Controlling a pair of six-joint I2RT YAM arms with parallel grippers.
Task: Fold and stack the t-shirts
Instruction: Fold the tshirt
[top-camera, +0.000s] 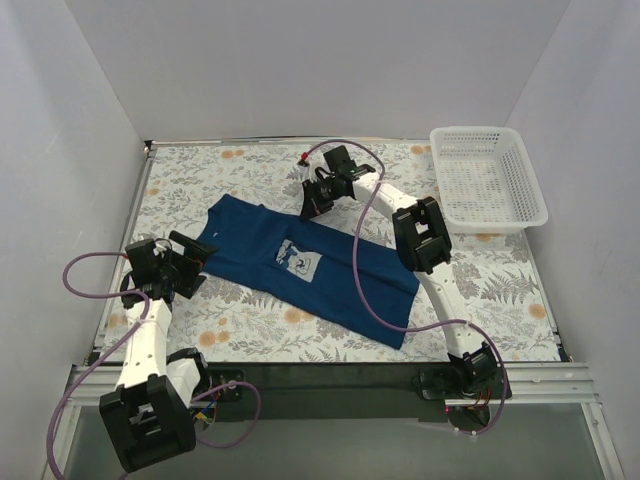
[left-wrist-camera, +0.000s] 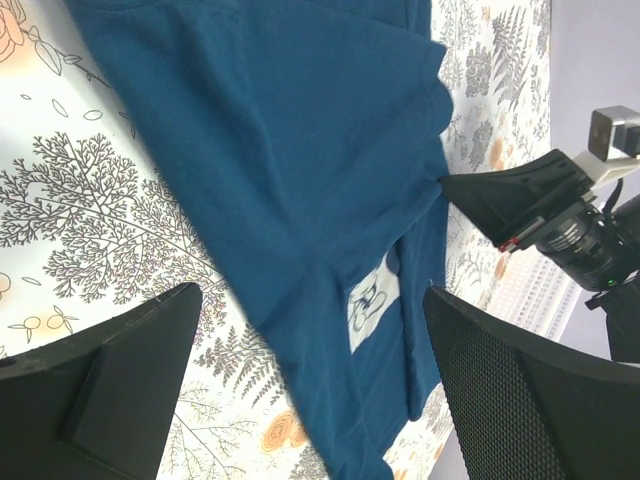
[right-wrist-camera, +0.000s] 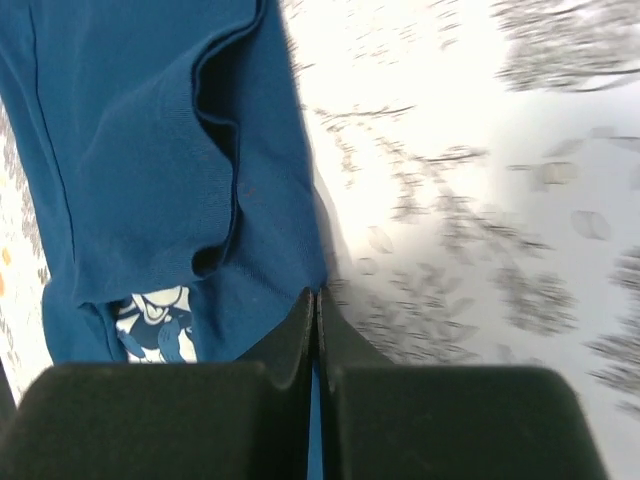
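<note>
One navy t-shirt (top-camera: 345, 280) lies spread on the floral tablecloth, its pale mouse print (top-camera: 298, 262) facing up. My left gripper (top-camera: 197, 262) is open at the shirt's left end and holds nothing; in the left wrist view its jaws (left-wrist-camera: 310, 300) stand wide apart over the cloth (left-wrist-camera: 280, 150) and the print (left-wrist-camera: 370, 305). My right gripper (top-camera: 311, 207) is at the shirt's far edge. In the right wrist view it (right-wrist-camera: 317, 295) is shut on the edge of the shirt (right-wrist-camera: 130, 150), with blue cloth between the jaws and the print (right-wrist-camera: 155, 325) beside them.
A white lattice basket (top-camera: 487, 178) stands at the back right of the table. White walls close in the table on the left, back and right. The right arm's purple cable (top-camera: 365, 270) hangs across the shirt.
</note>
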